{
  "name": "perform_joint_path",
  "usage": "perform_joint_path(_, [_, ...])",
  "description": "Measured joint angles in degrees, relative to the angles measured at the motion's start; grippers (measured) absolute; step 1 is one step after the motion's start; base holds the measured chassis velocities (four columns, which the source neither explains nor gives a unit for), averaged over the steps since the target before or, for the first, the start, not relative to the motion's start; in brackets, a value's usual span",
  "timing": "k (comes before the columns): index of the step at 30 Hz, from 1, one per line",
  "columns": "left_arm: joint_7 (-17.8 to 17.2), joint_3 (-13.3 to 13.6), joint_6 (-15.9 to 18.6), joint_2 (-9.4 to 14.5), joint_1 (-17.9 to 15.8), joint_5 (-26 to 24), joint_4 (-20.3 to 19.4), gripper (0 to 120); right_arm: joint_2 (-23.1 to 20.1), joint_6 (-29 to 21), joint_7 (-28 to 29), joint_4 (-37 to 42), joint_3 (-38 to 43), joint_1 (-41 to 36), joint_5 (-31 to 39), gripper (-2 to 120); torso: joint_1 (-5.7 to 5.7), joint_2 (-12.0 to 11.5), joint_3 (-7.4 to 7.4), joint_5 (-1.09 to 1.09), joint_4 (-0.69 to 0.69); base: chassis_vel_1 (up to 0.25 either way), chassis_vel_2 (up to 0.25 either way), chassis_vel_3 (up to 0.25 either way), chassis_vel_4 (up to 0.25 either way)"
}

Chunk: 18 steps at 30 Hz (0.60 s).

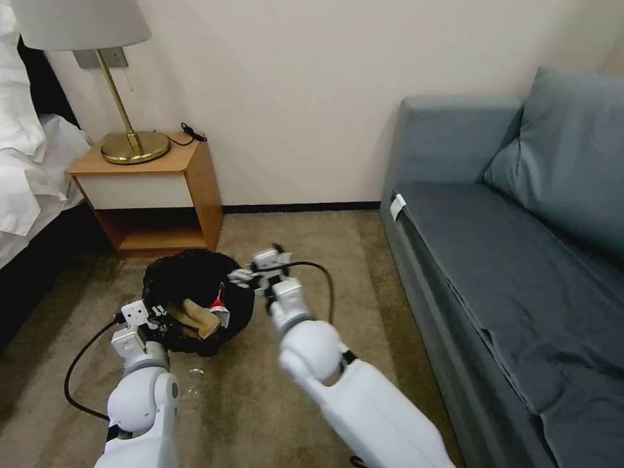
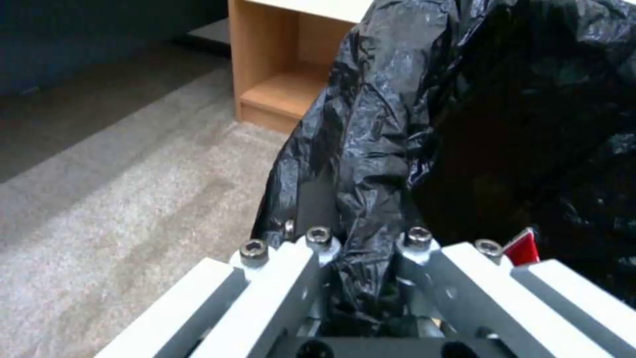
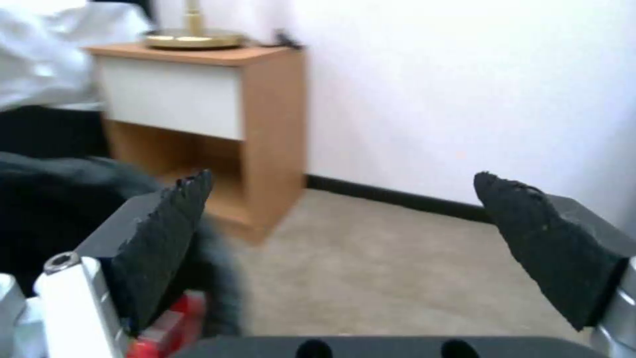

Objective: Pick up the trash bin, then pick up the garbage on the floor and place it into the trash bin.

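- Closest to my left wrist camera, my left gripper (image 2: 367,258) is pinching the crinkly black liner at the rim of the trash bin (image 2: 424,129); the plastic is bunched up between the two fingers.
- From my head, that same left gripper (image 1: 151,316) sits at the bin's near-left edge, and the trash bin (image 1: 179,276) stands on the carpet (image 1: 260,403) just in front of the nightstand (image 1: 156,195).
- Inside the bin I can see crumpled tan paper (image 1: 197,317) and a red-and-white packet (image 1: 219,303).
- My right gripper (image 3: 351,238) is spread wide with nothing between its pads; from my head it hangs just beside the bin's right rim (image 1: 250,276), with bare carpet and wall beyond it.
- On the floor just in front of the bin lies something clear; I cannot tell what it is.
- I judge that I'm in the collecting step: bin held, some garbage already in.
- A next pick would call for keeping my left pinch steady so the liner doesn't slip, and lowering my empty right gripper to whatever litter remains on the carpet.
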Motion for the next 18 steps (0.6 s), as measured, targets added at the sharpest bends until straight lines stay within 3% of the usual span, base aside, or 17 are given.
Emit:
perform_joint_path(8, [0.5,-0.7,-1.2,0.6,-2.0,-4.1,3.6,4,-0.6,1.3,-0.5,0.8,6.4,-4.0,0.7,100,0.00,0.0,0.00,-0.01,0.00,0.000,0.000,0.000,0.000])
perform_joint_path(10, [0.6,-0.7,-1.6,1.2,-3.5,-8.5,5.9,4,0.7,5.0,-0.5,-1.6,7.8,-4.2,-0.4,100,0.00,0.0,0.00,-0.01,0.01,0.000,0.000,0.000,0.000])
perform_joint_path(13, [0.4,-0.8,-2.1,1.6,-4.3,-10.7,7.1,4,0.9,5.7,-0.5,-2.3,8.0,-4.3,-0.6,100,0.00,0.0,0.00,-0.02,0.01,0.000,0.000,0.000,0.000])
perform_joint_path(15, [-1.3,-0.8,-2.6,1.9,-5.3,-13.1,8.7,4,0.8,6.1,-0.5,-2.8,8.0,-4.4,-0.7,100,0.00,0.0,0.00,-0.01,0.01,0.000,0.000,0.000,0.000])
perform_joint_path(16, [-4.4,-0.8,-3.3,2.2,-6.8,-14.8,11.2,4,0.7,6.8,-0.7,-3.4,7.9,-4.4,-1.0,100,0.00,0.0,-0.01,-0.01,0.00,0.000,0.000,0.000,0.000])
perform_joint_path(18, [-5.3,-0.8,-3.6,2.2,-7.3,-15.2,12.2,4,0.7,7.0,-0.7,-3.6,7.8,-4.4,-1.1,100,0.00,0.0,0.00,-0.02,0.01,0.000,0.000,0.000,0.000])
